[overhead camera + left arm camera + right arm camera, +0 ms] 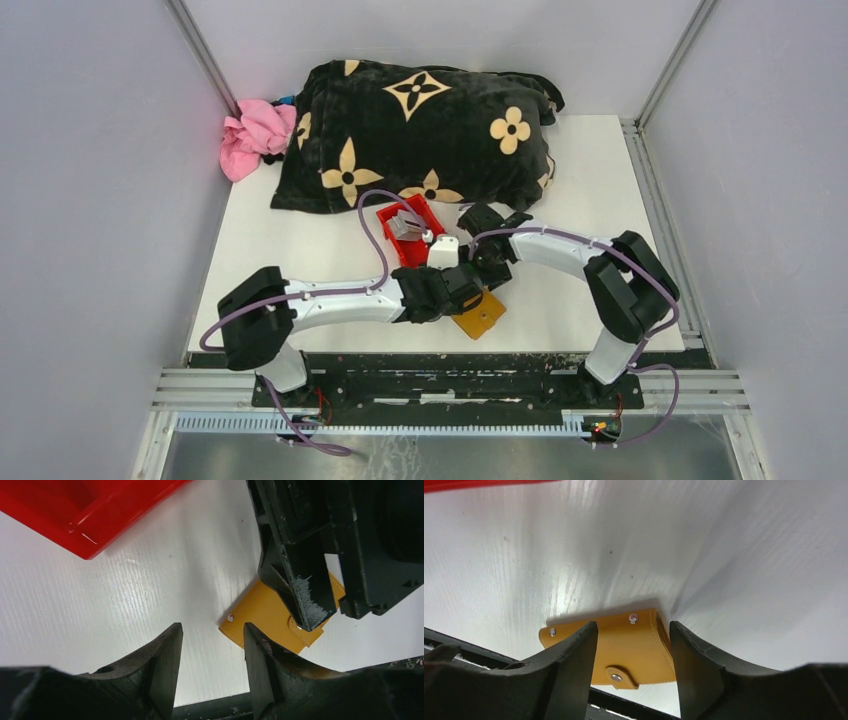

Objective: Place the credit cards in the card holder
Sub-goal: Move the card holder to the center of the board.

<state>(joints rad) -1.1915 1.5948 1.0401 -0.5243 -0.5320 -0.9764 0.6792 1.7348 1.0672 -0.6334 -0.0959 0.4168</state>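
Observation:
The tan card holder [483,318] lies folded and snapped shut on the white table near the front edge. My right gripper [633,627] hangs open just over the card holder [634,652], one finger over its middle and the other at its edge. In the left wrist view one right finger comes down at the strap of the card holder [262,612]. My left gripper [212,647] is open and empty beside it, its right fingertip at the holder's near edge. Grey credit cards [404,226] sit in the red bin [386,214] behind both grippers.
A black blanket with tan flowers [420,130] and a pink cloth [255,135] fill the back of the table. The red bin's corner [90,515] is close on the left. A black rail [454,642] runs along the table's front edge.

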